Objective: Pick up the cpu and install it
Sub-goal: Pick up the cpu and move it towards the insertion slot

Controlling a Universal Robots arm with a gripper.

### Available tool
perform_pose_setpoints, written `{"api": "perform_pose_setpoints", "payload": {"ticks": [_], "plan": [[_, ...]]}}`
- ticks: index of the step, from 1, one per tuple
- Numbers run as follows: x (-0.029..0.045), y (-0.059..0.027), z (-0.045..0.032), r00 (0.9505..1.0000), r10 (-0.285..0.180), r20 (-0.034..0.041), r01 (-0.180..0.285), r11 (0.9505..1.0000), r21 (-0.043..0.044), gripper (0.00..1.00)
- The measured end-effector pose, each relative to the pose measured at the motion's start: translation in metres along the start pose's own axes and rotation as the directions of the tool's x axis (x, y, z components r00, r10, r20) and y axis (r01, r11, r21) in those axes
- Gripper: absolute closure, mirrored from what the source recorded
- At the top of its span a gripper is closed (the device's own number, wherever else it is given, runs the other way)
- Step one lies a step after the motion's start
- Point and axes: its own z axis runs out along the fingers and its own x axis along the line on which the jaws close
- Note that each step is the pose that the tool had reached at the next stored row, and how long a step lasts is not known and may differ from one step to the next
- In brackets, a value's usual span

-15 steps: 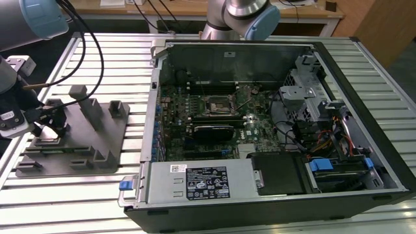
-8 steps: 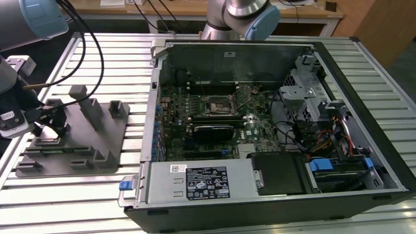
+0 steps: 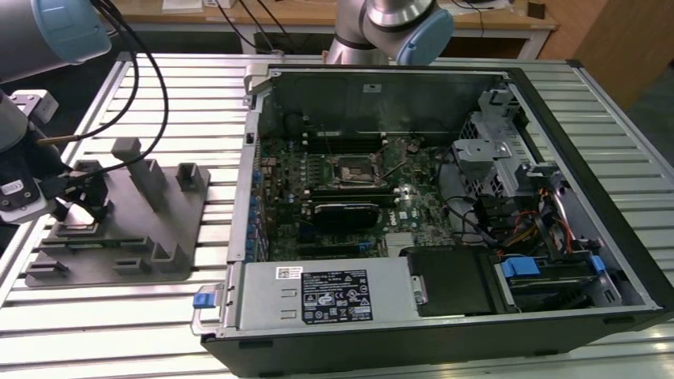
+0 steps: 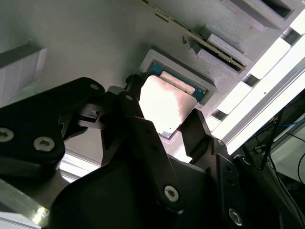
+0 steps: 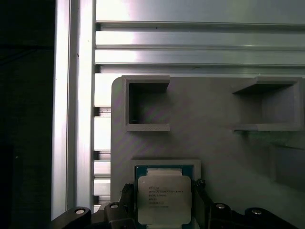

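Straddling one silver chip (image 5: pixel 164 198) in the first wrist view is one black gripper (image 5: pixel 163 186); whether it is clamped on the chip or just clear of it cannot be told. The chip lies flat in a recess of one grey plate (image 5: pixel 214 143). Beside the plate stands one open computer case (image 3: pixel 348 99) with one socket (image 3: pixel 353 170), all on a slatted metal table (image 3: pixel 189 87) before a wooden bench (image 3: pixel 284 17).
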Motion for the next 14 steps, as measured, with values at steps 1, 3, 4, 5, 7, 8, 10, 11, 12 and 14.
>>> {"api": "perform_pose_setpoints", "payload": {"ticks": [1,3,4,5,7,8,10,11,12,14], "plan": [[0.0000,0.0000,0.0000,1.0000,0.000,0.0001,0.000,1.0000,-0.0001,0.40],[0.0000,0.0000,0.0000,1.0000,0.000,-0.0001,0.000,1.0000,0.0000,0.46],[0.0000,0.0000,0.0000,1.0000,0.000,0.0000,0.000,1.0000,-0.0001,0.46],[0.0000,0.0000,0.0000,1.0000,0.000,0.0000,0.000,1.0000,-0.0001,0.46],[0.0000,0.0000,0.0000,1.0000,0.000,0.0000,0.000,1.0000,-0.0001,0.46],[0.0000,0.0000,0.0000,1.0000,0.000,0.0000,0.000,1.0000,-0.0001,0.46],[0.0000,0.0000,0.0001,1.0000,0.000,0.0000,0.000,1.0000,-0.0001,0.46],[0.0000,0.0000,0.0001,1.0000,0.000,0.0000,0.000,1.0000,-0.0002,0.46],[0.0000,0.0000,0.0000,1.0000,0.000,0.0000,0.000,1.0000,-0.0002,0.46],[0.0000,0.0000,-0.0010,1.0000,0.000,0.0001,0.000,1.0000,-0.0002,0.46]]}}
